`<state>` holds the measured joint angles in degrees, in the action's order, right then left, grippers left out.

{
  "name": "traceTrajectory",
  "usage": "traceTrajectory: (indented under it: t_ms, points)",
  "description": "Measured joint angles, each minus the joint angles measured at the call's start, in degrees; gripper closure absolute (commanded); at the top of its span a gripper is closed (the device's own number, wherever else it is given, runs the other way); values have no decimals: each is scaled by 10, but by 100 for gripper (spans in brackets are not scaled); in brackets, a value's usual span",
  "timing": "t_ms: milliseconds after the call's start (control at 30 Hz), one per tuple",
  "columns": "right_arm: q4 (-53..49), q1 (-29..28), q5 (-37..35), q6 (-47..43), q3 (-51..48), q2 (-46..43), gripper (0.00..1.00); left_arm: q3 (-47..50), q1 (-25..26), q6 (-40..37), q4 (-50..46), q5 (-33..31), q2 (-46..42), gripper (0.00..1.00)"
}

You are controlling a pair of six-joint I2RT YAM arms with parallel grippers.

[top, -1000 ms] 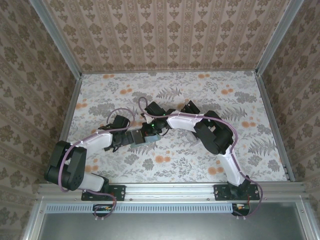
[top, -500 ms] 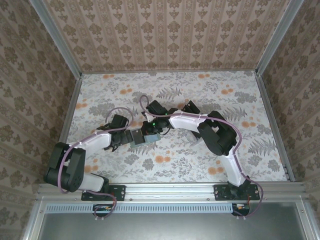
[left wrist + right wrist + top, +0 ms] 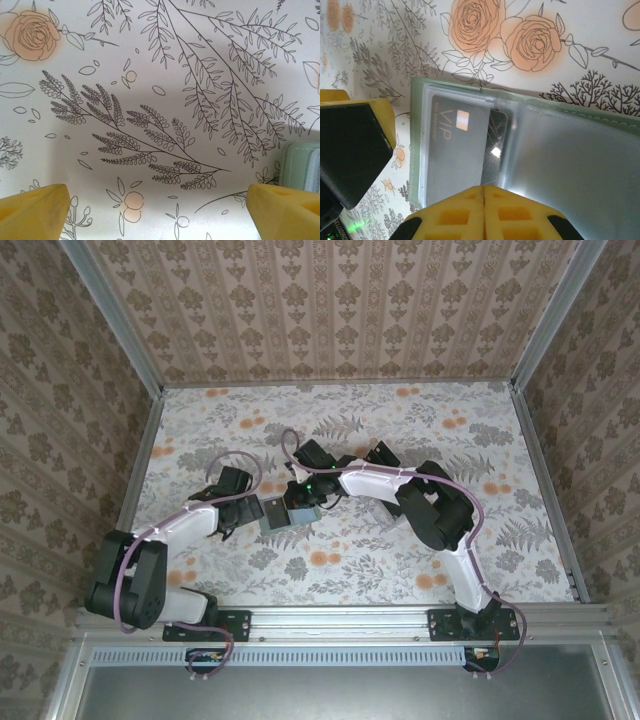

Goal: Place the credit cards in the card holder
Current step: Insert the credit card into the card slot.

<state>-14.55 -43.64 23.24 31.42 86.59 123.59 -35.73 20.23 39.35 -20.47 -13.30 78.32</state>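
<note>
Down at the bottom edge of the overhead view, both arms are bolted to a rail (image 3: 340, 620) and bend in toward the middle of the floral table (image 3: 430, 430).

The left gripper (image 3: 243, 508) sits a bit left of centre, just beside the holder (image 3: 275, 516), with no strip of table between them. On its own wrist cam the yellow fingertips (image 3: 32, 210) are spread wide at the two bottom corners, with nothing but leaf print between them. The holder's green edge just pokes in at the right side of that frame, above the right fingertip.

The right gripper (image 3: 303, 502) comes in from the right and hangs over the holder's right half. On its wrist cam the two yellow fingers (image 3: 520, 217) are pressed flat together at bottom centre, nothing visible between them. They overlap the holder's lower edge, but it's hard to say if they actually touch it.

The holder lies open and flat there, with a clear sleeve over a bluish-grey inside. A dark card (image 3: 451, 150) with "VIP" and a gold chip is tucked in the left pocket. A dark corner shows just right of it; it could be a second card, can't tell.

Past all that, the far table runs up to the patterned walls (image 3: 330, 310).
</note>
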Motion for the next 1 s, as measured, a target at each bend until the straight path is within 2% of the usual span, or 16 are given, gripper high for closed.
traceTrajectory:
  t_ms: [1000]
  points:
    - [-7, -10, 12, 1, 53, 52, 91, 0, -1, 0, 13, 2, 27, 0]
